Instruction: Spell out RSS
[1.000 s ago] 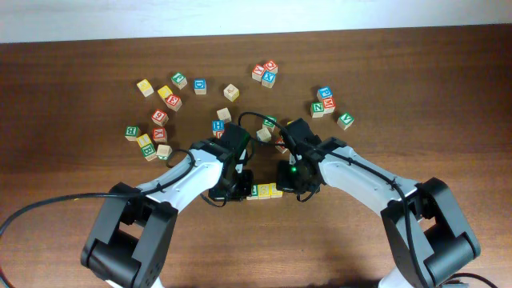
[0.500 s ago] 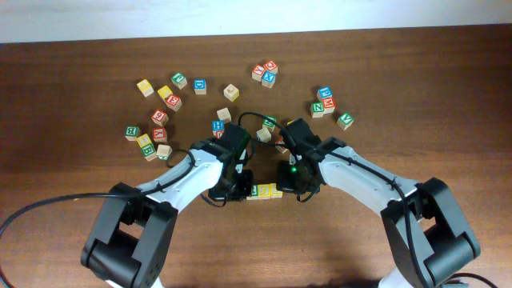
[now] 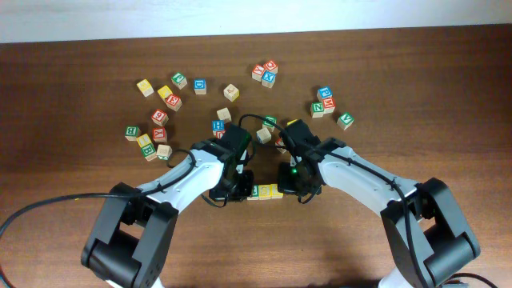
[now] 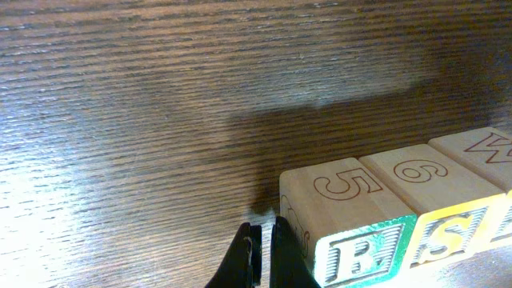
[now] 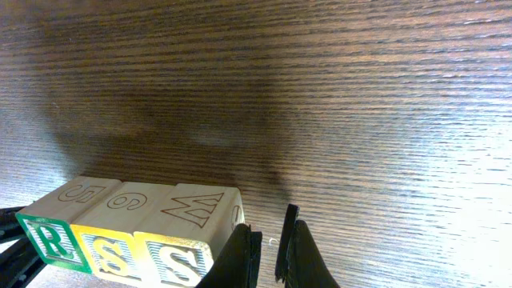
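Lying overhead in one touching row on the table (image 3: 448,88): R cube (image 3: 255,193), first S cube (image 3: 266,192), second S cube (image 3: 276,190), flanked by left gripper (image 3: 238,186) and right gripper (image 3: 290,184). Left wrist: jaws nearly pressed together, empty, just beside R cube. Right wrist: same, beside second S cube.

I count one green R cube (image 5: 48,238), two yellow S cubes (image 5: 108,254), roughly two dozen scattered cubes (image 3: 200,86), two arms (image 3: 180,178).
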Controlling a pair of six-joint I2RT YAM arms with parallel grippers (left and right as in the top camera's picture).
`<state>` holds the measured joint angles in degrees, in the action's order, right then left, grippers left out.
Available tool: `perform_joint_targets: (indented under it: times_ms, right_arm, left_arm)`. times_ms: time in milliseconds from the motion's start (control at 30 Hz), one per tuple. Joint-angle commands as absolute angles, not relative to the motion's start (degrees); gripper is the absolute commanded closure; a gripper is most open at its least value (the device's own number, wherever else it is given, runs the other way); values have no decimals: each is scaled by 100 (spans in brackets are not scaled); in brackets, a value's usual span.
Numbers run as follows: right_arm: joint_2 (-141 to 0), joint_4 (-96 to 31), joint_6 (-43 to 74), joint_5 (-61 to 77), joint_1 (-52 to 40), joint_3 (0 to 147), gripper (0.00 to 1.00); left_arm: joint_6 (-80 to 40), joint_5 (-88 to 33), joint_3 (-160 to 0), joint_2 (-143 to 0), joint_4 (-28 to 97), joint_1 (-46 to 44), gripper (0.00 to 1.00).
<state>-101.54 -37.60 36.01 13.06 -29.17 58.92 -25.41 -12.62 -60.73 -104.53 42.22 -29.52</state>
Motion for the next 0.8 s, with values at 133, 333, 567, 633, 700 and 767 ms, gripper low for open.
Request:
perform_joint_targets:
  times_ms: [133,333,567,633,700,767]
  right_arm:
    - [-10173,-3776,3588,1118,-2867,5883,93]
    - [-10169,-4021,3225,1306,-2333,5885,96]
    - [-9594,-4366,2886,1363,-2119,5992,94]
    - [-9303,-4646,2873,1275,-2119,6069,91]
    - [-8818,-4995,2873,1181,-2119,6095,86]
    - [-8184,-5465,2871,1129,-2121,6095,66]
  left_arm:
    - [-2615,-1063,-6036,-10525,4296,-2982,100]
    - [-2613,-902,-6036,-10521,4425,-2764,100]
    - [-2606,-692,-6051,-10073,4652,-2539,100]
    - [-2609,-526,-6058,-9706,4810,-2532,100]
    - [-2609,-325,-6058,-9209,4984,-2532,100]
    - [-2611,-176,-6058,-8534,5190,-2534,100]
